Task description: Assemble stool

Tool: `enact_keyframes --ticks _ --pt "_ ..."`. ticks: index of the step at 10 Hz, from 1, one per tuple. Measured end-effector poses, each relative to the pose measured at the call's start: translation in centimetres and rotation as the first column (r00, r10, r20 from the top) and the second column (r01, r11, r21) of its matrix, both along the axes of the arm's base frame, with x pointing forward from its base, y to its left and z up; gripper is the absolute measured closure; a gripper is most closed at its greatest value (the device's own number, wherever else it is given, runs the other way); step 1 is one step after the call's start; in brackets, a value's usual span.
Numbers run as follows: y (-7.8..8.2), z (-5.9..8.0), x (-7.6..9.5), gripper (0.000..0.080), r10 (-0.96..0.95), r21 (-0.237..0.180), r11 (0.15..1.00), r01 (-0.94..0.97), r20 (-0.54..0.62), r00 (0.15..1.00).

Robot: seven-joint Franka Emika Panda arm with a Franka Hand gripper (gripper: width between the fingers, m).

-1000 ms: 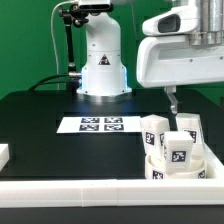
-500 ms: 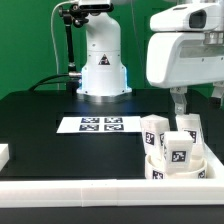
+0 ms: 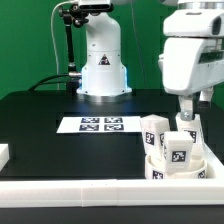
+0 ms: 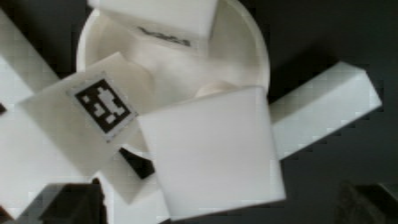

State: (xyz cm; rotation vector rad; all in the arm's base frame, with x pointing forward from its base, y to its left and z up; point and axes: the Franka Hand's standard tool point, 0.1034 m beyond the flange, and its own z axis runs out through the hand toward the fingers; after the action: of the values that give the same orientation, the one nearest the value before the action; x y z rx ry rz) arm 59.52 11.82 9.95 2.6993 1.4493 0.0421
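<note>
Stool assembly looks barely begun: the fingers hang spread wide and empty just above the pile of parts at the exterior view's right, holding nothing, and only the nearer one shows clearly as a thin pale grey prong below the white wrist housing. Right under them stand the legs, short chunky white blocks with black-and-white tags, propped upright and leaning inside and against the round seat, which lies like a shallow dish on the dark surface close to the front rail. In the wrist view the same heap fills the picture: one tagged leg lies tilted across the seat, and a plain-faced block lies over it. No leg appears to be screwed into the seat; they seem only stacked there loosely, though the joints themselves are hidden. So every leg is probably left to fit, and the likely first job is to pick one out of the pile. Farther back, the marker board lies flat before the arm's base, well apart from the parts.
</note>
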Motion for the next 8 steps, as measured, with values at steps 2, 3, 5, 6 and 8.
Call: enact_keyframes --ticks 2,3,5,6,8 --pt "0.0 -0.32 -0.1 0.0151 -0.003 -0.001 1.0 0.003 -0.005 1.0" --pt "-0.08 -0.54 -0.11 0.0151 -0.004 -0.002 1.0 0.004 -0.007 1.0" --pt "-0.28 -0.93 -0.19 0.0151 -0.007 -0.005 1.0 0.007 -0.013 1.0" --pt "-0.33 -0.93 -0.18 0.0278 -0.009 -0.005 1.0 0.009 -0.013 1.0" --pt "-0.4 -0.95 -0.18 0.0415 -0.011 -0.005 1.0 0.01 -0.013 1.0"
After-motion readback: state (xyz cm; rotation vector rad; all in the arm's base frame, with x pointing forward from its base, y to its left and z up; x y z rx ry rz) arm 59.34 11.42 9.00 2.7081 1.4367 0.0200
